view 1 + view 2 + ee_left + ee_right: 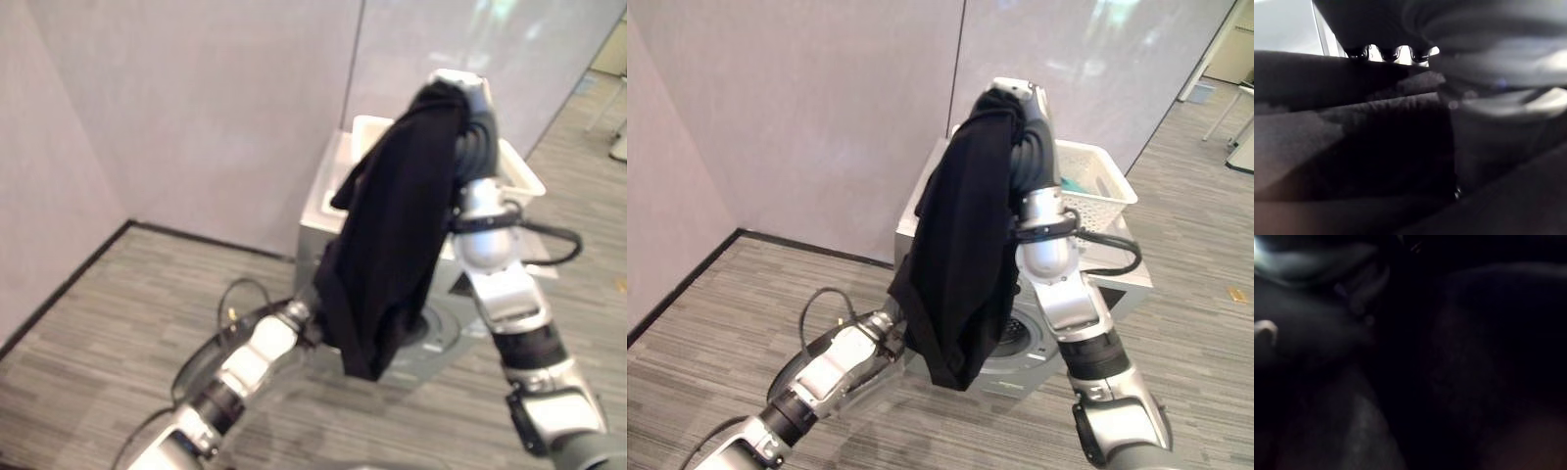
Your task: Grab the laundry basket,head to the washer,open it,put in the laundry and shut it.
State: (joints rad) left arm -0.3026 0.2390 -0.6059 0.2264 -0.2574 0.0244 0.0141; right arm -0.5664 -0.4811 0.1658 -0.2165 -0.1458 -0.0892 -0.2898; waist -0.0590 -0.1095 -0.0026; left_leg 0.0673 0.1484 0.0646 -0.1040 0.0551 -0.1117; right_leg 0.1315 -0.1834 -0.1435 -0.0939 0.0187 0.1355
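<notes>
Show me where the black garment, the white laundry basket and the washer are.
black garment point(960, 255): right eye view, middle of the hanging cloth.
white laundry basket point(1097, 191): right eye view, its latticed side wall.
washer point(1122, 277): right eye view, top right edge.

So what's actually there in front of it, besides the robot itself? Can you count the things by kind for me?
Black garment, draped over the raised right arm: 1
White laundry basket, on top of the washer: 1
Washer, silver-grey, behind the garment: 1
Greenish item inside the basket, too small to identify: 1
Total: 4
</notes>
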